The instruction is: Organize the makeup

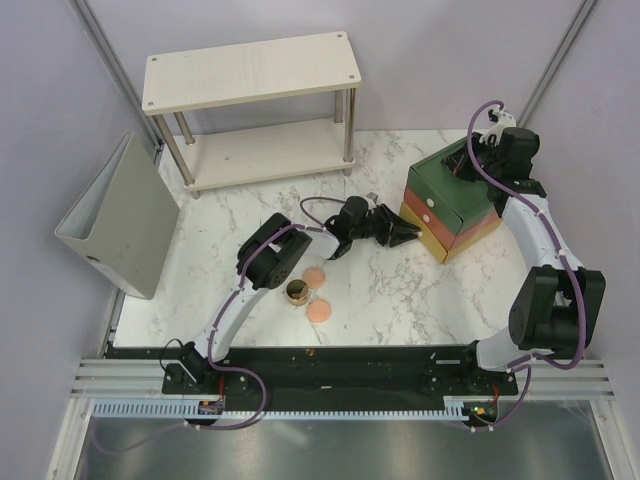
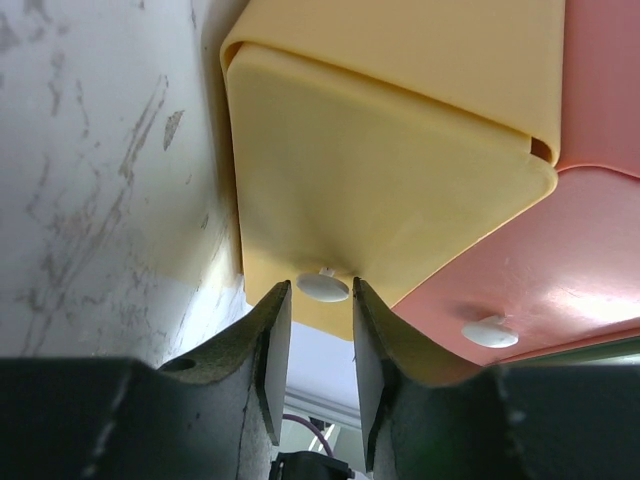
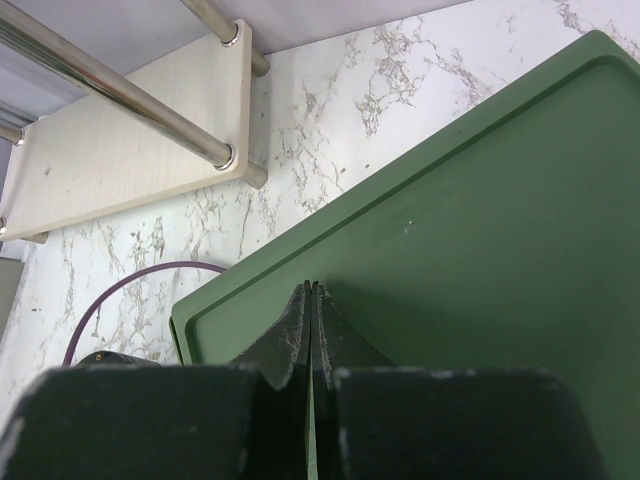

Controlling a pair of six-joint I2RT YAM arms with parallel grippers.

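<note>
Your left gripper has its jaws apart, one on each side of the small white knob on the yellow drawer. The pads do not look to be pressing on it yet, so I judge you are lined up to pinch the knob and pull this bottom drawer out. Just beside it is the red drawer with its own knob, untouched.

Your right gripper is pinched together on nothing, with its tips resting on the green top of the drawer box. The box stands near the right edge of the table, toward the far side. That reads as a brace: weight on top so the light box does not slide along with the drawer when you tug.

The makeup in view lies well apart from the box, near the front edge and left of centre. One peach disc and a second disc lie there, with the dark gold-rimmed jar just beside them. No tubes show in these views. A wooden shelf fills the far left corner, and a grey file holder leans at the left edge.
</note>
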